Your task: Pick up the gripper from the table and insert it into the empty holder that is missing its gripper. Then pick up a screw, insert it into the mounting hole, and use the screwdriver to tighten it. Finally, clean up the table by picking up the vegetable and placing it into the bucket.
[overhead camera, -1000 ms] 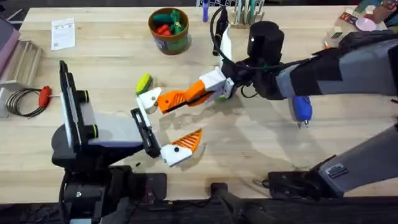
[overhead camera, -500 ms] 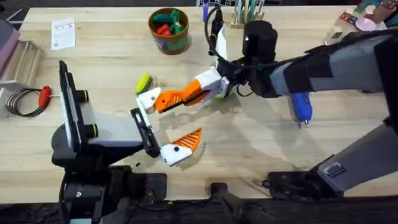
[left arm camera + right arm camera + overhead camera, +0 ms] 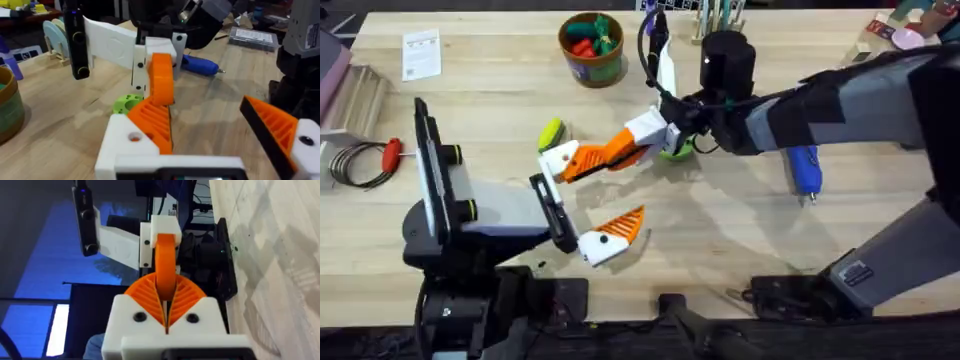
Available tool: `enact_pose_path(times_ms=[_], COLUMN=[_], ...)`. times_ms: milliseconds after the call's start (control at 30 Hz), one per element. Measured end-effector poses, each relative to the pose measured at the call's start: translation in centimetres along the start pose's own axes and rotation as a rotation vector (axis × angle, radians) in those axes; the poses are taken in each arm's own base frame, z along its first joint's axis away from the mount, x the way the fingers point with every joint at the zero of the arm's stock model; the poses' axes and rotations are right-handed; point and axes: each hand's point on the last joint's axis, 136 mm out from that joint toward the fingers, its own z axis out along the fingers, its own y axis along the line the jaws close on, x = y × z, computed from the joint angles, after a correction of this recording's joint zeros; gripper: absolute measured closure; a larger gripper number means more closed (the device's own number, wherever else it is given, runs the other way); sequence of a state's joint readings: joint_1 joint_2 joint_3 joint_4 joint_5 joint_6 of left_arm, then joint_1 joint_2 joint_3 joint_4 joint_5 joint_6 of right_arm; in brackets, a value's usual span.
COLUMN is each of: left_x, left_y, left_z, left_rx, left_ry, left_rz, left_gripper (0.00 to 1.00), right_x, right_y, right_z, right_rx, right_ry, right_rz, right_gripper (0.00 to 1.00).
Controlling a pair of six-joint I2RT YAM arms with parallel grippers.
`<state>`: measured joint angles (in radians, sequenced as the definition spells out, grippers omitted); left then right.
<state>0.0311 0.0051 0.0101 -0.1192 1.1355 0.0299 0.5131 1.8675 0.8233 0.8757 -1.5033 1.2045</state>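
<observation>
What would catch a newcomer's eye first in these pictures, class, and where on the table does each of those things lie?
Brightest is the orange gripper at the table's centre, pinched in the right gripper, its far end seated at a white holder. Just below it lies the left gripper, open. Next come the brown bucket of toy vegetables at the far edge, the yellow-green vegetable left of centre, and the blue screwdriver to the right.

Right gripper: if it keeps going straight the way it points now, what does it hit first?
Probably the left gripper's upper white holder. The right gripper, shut on the orange gripper, points left along the table, its tip already at that mount. The overhead view doesn't settle depth.
</observation>
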Motion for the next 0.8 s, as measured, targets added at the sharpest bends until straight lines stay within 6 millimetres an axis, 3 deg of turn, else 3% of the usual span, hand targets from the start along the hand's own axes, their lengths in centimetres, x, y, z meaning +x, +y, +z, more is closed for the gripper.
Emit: enact_pose_path(times_ms=[800], left_x=[0.0], left_y=[0.2], left_z=[0.0], left_rx=[-0.013], left_ry=[0.000], left_rz=[0.001], left_gripper=[0.015], right_x=[-1.1], right_y=[-0.1], right_z=[0.7], right_rx=[0.022], right_ry=[-0.045], right_rz=[-0.013], right_gripper=[0.993])
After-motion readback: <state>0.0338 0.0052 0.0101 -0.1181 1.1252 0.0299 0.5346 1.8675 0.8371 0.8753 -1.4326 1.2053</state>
